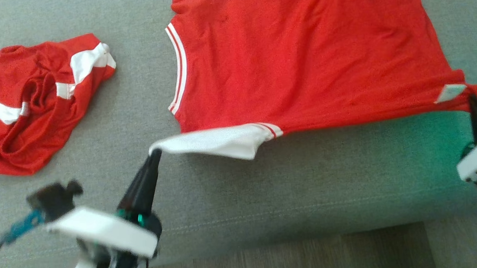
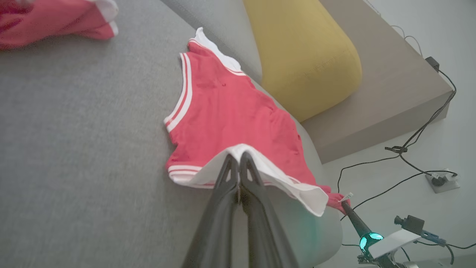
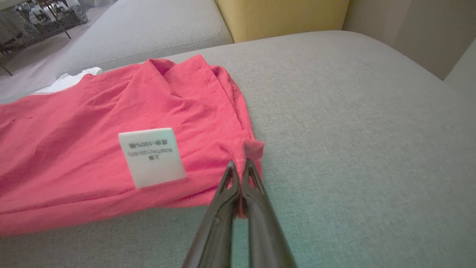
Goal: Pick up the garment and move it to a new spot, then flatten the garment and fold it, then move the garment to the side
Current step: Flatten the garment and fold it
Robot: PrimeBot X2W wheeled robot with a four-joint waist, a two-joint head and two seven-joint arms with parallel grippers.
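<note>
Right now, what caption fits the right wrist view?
Right pincer shut on a hem corner of the red jersey, white care label showing, on a grey sofa cushion.

Garment top past head view's upper edge

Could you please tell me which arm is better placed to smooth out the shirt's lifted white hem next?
Probably left: the left gripper is shut on the white hem; the right gripper pinches the opposite corner of the shirt by the label.

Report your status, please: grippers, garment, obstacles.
Left gripper, right gripper: jaws shut on garment corners. Garment mostly flat on sofa. Second red garment lies apart, left.
</note>
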